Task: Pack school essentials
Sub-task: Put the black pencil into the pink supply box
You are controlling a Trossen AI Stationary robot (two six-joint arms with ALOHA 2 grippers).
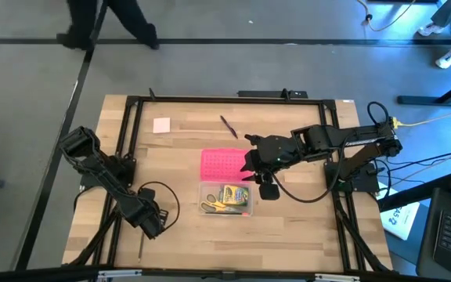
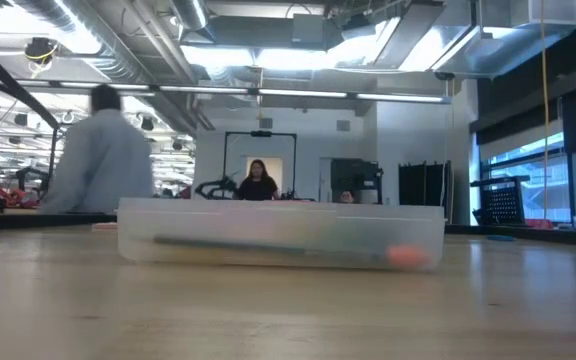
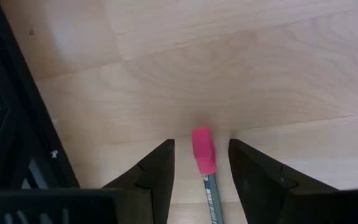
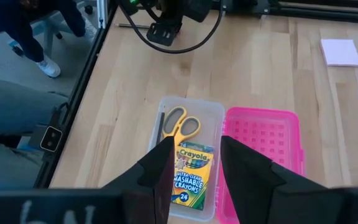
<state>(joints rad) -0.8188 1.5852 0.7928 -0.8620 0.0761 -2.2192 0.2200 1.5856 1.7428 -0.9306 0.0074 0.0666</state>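
Observation:
My left gripper is open near the table's near-left corner. Its fingers stand on either side of a pencil's pink eraser end; the pencil lies flat on the wood. My right gripper is open and hovers above the middle of the table, over the clear case. The case holds the yellow-handled scissors and the yellow-green crayon box. A pale pink pad and a dark pen lie toward the far edge.
The case's pink lid lies flat on the table against the case's far side. A black frame runs around the tabletop. In the low view the clear case stands mid-table, and people show in the room behind.

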